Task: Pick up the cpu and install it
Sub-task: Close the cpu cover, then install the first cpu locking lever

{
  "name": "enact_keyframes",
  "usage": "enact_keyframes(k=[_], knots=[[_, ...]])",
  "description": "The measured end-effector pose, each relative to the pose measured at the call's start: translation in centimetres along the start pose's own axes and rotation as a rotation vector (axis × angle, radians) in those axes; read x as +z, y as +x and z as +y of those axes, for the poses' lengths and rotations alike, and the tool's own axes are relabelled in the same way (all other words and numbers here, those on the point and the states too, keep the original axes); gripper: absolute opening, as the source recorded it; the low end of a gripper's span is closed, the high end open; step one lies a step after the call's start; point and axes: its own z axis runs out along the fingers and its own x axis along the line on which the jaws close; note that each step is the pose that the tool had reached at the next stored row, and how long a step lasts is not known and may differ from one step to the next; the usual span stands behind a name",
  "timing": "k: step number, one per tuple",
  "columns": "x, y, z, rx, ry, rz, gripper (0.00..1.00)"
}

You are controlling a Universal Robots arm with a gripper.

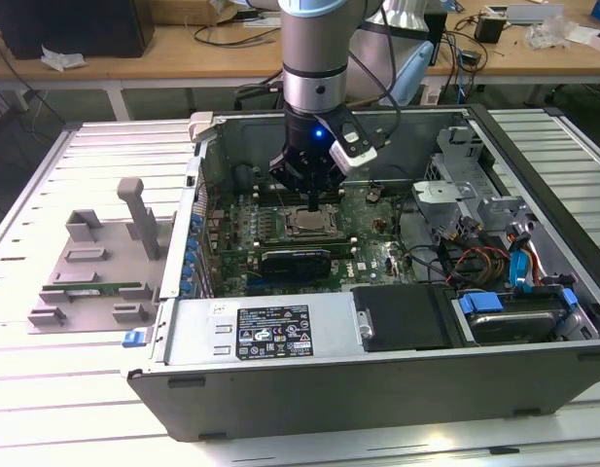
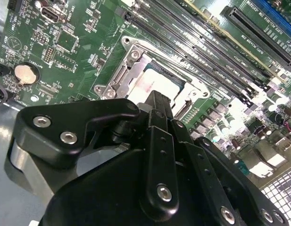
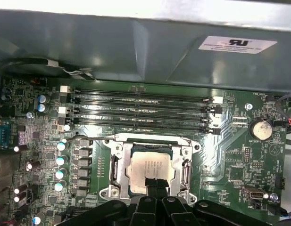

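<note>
Your gripper (image 3: 154, 184) is hanging low over the motherboard (image 3: 239, 155), fingers pinched together on nothing, tips over the near edge of the cpu (image 3: 152, 165); the cpu is lying flat in its socket frame (image 3: 114, 165), silver top showing. Beyond it, memory slots (image 3: 140, 110) are running across the board; the grey case wall (image 3: 136, 42) is rising behind.

pincer (image 1: 310, 201) over cpu (image 1: 309, 224), open computer case (image 1: 280, 381)
</note>
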Motion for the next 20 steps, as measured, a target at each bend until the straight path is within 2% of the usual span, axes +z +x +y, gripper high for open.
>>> enact_keyframes(k=[14, 17, 20], knots=[[0.0, 0.12, 0.0, 0.0, 0.0, -0.0002, 0.11], [-0.01, 0.54, 0.03, 0.0, 0.0, -0.0001, 0.11], [-0.03, 1.58, 0.1, 0.0, 0.0, -0.0001, 0.11]])
